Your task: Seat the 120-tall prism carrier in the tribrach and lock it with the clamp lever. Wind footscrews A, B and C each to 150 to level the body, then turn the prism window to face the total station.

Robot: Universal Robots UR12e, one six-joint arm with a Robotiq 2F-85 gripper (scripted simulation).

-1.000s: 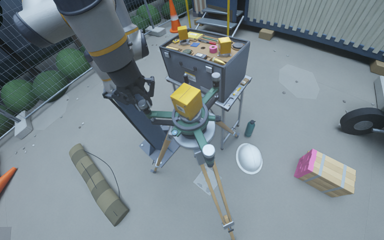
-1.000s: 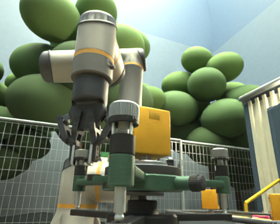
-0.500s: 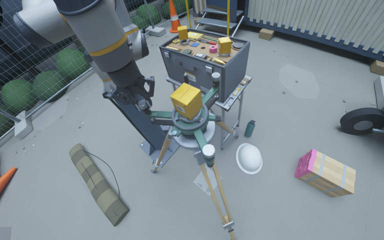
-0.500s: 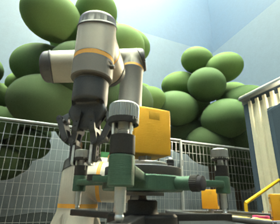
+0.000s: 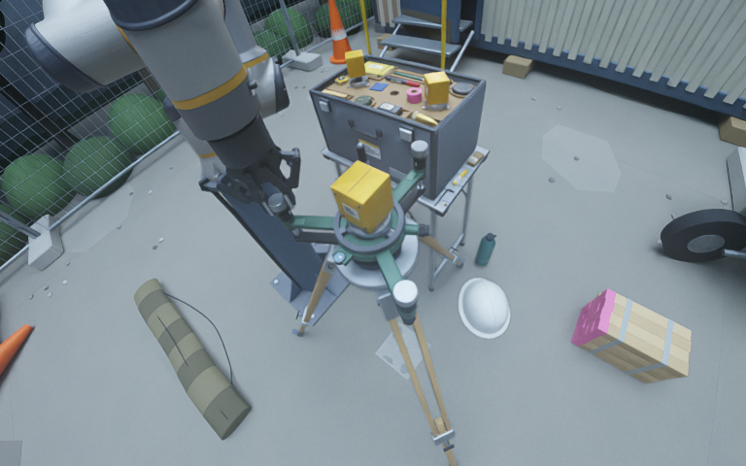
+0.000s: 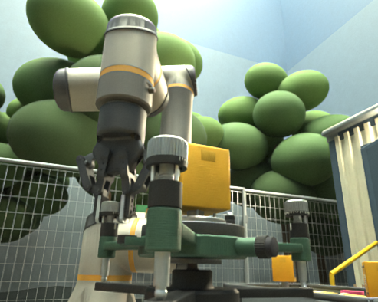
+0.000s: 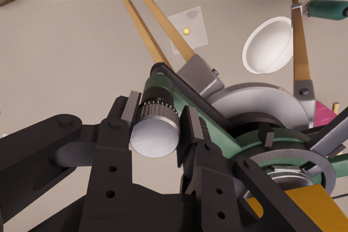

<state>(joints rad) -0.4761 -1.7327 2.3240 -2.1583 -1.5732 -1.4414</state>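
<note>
The yellow prism carrier (image 5: pixel 362 195) sits upright in the grey ring of the green tribrach (image 5: pixel 368 234) on top of the wooden tripod. The silver-capped footscrew (image 7: pixel 154 133) at the end of the tribrach's left arm is held in my closed gripper (image 5: pixel 276 202), which comes down on it from above. Two more footscrews stand on the other arms, one near the case (image 5: pixel 419 151) and one on the near arm (image 5: pixel 405 294). A black knurled knob (image 6: pixel 265 246) sticks out of the tribrach's side. The prism window is not in view.
The open grey equipment case (image 5: pixel 399 118) stands on a folding stand right behind the tripod, with two more yellow carriers (image 5: pixel 437 88) inside. A white hard hat (image 5: pixel 483 307), a green bottle (image 5: pixel 485 249) and a rolled mat (image 5: pixel 191 357) lie on the floor.
</note>
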